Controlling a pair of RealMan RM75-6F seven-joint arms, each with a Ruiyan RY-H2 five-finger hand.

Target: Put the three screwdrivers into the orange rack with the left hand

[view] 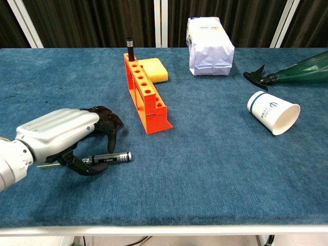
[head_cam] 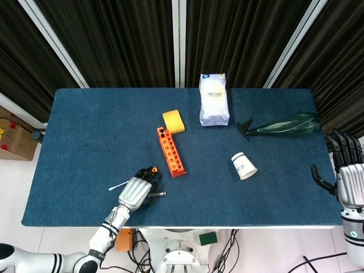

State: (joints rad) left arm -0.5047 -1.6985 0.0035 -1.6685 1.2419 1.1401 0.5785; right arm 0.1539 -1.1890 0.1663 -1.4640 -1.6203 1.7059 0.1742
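Head view. I have the left robot hand (head_cam: 134,192) lying low on the counter (head_cam: 85,131), near its front edge and just left of the orange rack (head_cam: 170,152), placed there because the two loose screwdrivers lie under it. The orange-capped screwdriver (head_cam: 152,170) pokes out at the fingertips; the black-handled screwdriver (head_cam: 157,194) runs out to the right. The right robot hand (head_cam: 347,170) is parked beyond the counter's right edge, fingers spread, holding nothing.

Chest view. The left robot hand (view: 61,136) has its fingers curled down over the spot where the orange-capped tool lies; I cannot tell whether they have clamped on it. The thumb lies against the black-handled screwdriver (view: 108,158), a slim knurled shaft with a silver end. A third screwdriver (view: 130,49) stands upright in the far hole of the orange rack (view: 146,95); by my reading, one of three is done.
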